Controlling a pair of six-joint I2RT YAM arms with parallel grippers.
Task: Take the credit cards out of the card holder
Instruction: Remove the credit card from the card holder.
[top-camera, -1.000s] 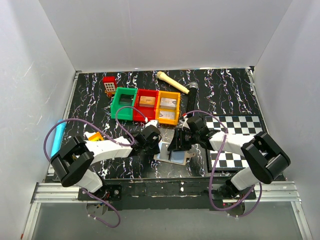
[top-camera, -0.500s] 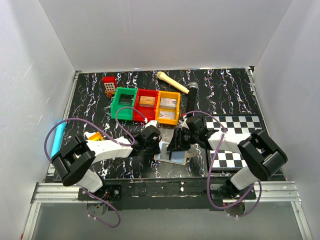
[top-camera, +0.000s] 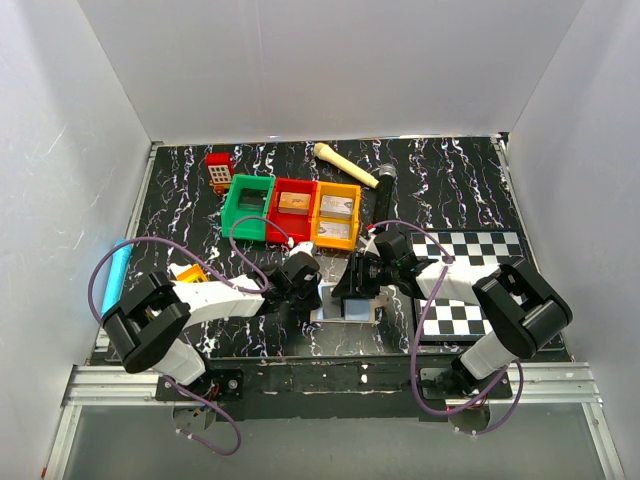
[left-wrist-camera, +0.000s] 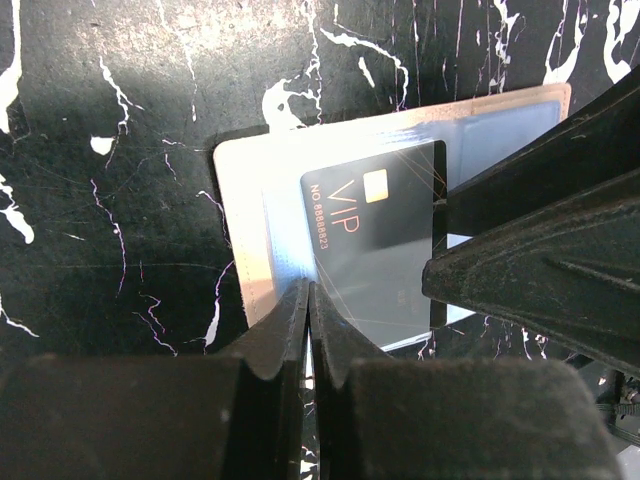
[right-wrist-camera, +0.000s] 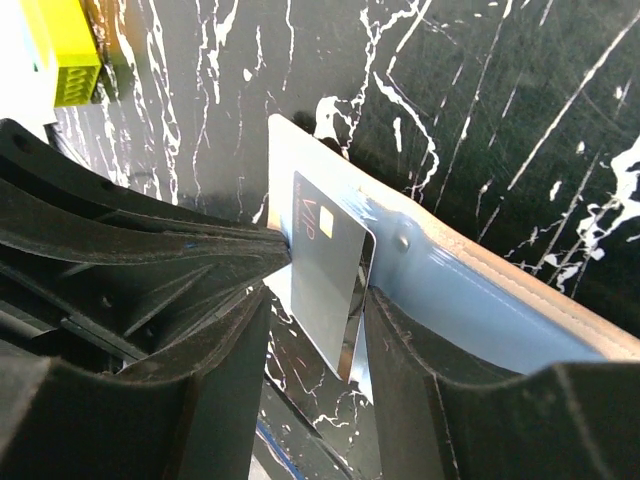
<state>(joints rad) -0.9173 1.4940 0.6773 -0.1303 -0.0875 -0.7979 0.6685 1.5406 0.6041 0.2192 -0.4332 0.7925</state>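
The card holder lies open near the front edge, cream-tan rim, pale blue inside. It also shows in the left wrist view and the right wrist view. A dark grey credit card marked VIP with a gold chip sticks partly out of the holder's left panel and shows tilted in the right wrist view. My left gripper is shut, pinching the holder's near edge. My right gripper is open, its fingertips at the card's edge with one corner of the card between them.
Green, red and orange bins stand behind the grippers. A checkered board lies at the right under the right arm. A wooden tool, a black cylinder, a red toy and a yellow block lie around.
The card holder has swung from a tilted pose to lying square to the front edge. The right gripper has hardly moved. The left gripper has stayed at its edge.
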